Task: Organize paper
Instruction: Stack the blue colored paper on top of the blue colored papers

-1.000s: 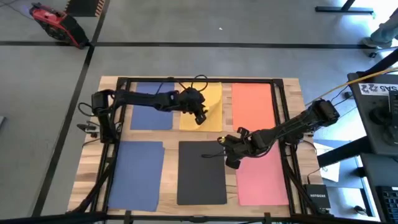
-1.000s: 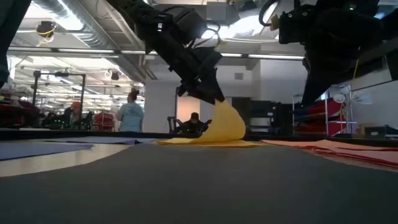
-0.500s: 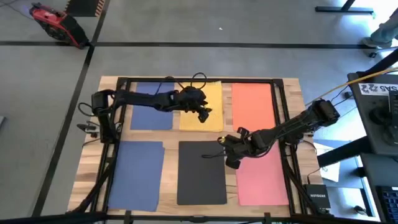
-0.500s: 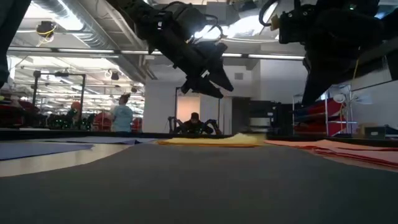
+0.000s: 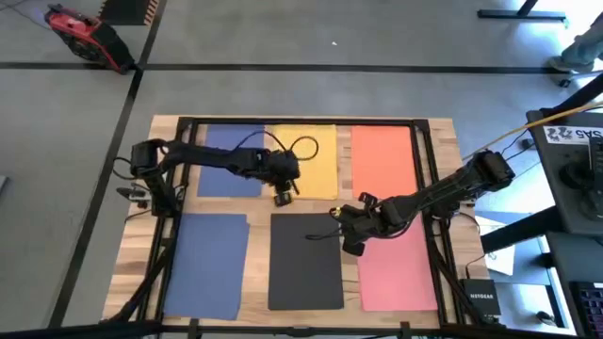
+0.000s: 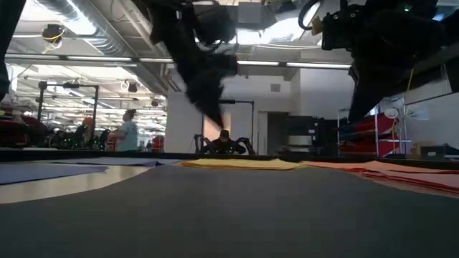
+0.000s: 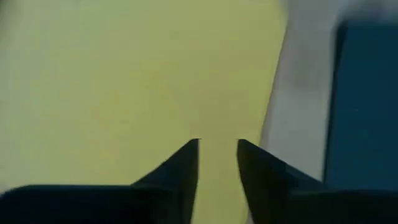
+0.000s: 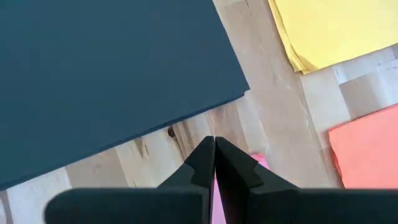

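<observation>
Since a second ago the left gripper point(image 5: 283, 197) has let the yellow sheet point(image 5: 316, 160) drop flat and drawn back to its near edge, fingers point(image 7: 180, 171) a narrow gap apart and holding nothing. Yellow lies between the blue sheet point(image 5: 226, 174) and the orange sheet point(image 5: 383, 160) in the far row. The right gripper point(image 5: 347, 247) waits between the black sheet point(image 5: 303, 264) and the pink sheet point(image 5: 400, 268), fingertips pressed together, seemingly empty.

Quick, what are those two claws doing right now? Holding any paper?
Left gripper: jaws slightly open, empty, above the yellow paper.
Right gripper: jaws closed, apparently empty, over the table by the dark paper.
</observation>
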You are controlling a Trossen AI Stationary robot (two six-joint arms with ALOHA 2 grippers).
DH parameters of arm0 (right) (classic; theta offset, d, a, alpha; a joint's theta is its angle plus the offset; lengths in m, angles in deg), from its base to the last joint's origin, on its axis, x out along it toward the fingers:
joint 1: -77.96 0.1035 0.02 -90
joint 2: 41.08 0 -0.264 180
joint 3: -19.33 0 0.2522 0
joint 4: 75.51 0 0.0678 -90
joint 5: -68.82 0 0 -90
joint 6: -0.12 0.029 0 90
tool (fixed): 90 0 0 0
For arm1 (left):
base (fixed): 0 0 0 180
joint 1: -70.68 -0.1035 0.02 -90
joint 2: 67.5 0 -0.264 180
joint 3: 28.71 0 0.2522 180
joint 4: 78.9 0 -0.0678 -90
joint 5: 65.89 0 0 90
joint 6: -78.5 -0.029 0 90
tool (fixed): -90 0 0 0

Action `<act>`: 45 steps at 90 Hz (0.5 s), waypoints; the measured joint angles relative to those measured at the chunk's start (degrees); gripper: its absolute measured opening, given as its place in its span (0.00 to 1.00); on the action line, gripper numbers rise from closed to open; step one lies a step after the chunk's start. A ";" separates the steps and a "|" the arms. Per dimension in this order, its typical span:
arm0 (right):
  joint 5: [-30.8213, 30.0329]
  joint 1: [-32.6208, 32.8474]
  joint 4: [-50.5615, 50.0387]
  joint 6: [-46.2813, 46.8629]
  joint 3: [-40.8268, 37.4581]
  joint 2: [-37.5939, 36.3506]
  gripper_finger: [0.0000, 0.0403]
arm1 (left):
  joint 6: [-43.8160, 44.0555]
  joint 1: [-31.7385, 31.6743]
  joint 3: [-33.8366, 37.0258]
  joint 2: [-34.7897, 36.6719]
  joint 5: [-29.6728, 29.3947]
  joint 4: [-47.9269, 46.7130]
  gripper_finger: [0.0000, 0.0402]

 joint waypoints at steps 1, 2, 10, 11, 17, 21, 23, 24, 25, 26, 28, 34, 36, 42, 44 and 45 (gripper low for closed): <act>-0.01 0.00 0.00 -0.05 0.00 0.00 0.00 | 0.00 0.22 0.06 0.00 -0.12 -0.68 0.16; -0.02 0.00 0.00 -0.10 0.00 0.00 0.00 | 0.03 0.43 0.13 0.00 -0.25 -1.27 0.14; 0.00 0.00 0.02 -0.80 0.00 0.00 0.00 | 1.49 2.03 1.29 0.07 -2.05 -3.83 0.04; -0.02 0.00 0.02 -0.86 0.00 0.00 0.00 | 1.98 2.20 1.41 0.07 -2.30 -4.26 0.04; -0.02 0.00 0.04 -1.06 0.00 0.00 0.00 | 4.26 3.01 2.13 0.36 -3.27 -5.42 0.01; -0.01 0.00 0.03 -1.07 0.00 0.00 0.00 | 6.37 3.35 2.81 1.09 -3.56 -5.02 0.01; 0.00 0.00 0.05 -1.07 0.00 0.00 0.00 | 7.57 3.48 3.37 1.79 -3.65 -4.95 0.00; 0.00 0.00 0.06 -1.07 0.00 0.00 0.00 | 8.16 3.52 3.70 2.12 -3.75 -5.01 0.00; -0.01 0.00 0.06 -1.08 0.00 0.00 0.00 | 8.79 3.54 4.05 2.44 -3.84 -5.07 0.00; -0.01 0.00 0.05 -1.08 0.00 0.00 0.00 | 9.39 3.59 4.43 2.71 -3.86 -5.12 0.00; 0.00 0.00 0.02 -1.08 0.00 0.00 0.00 | 10.40 3.67 5.19 3.44 -3.95 -5.27 0.00; -0.02 0.00 0.10 -1.09 0.00 0.00 0.00 | 13.57 3.88 7.88 5.81 -4.46 -5.76 0.00; 0.00 0.00 0.06 -1.10 0.00 0.00 0.00 | 14.53 3.91 8.93 6.88 -4.44 -5.69 0.00; -0.01 0.00 0.14 -1.21 0.00 0.00 0.00 | 17.19 3.90 11.56 10.18 -4.43 -5.51 0.00; -0.02 0.00 0.11 -1.23 0.00 0.00 0.00 | 17.73 3.88 12.51 11.32 -4.35 -5.23 0.00; -0.02 0.00 0.11 -1.24 0.00 0.00 0.00 | 18.19 3.86 13.01 11.84 -4.36 -5.14 0.00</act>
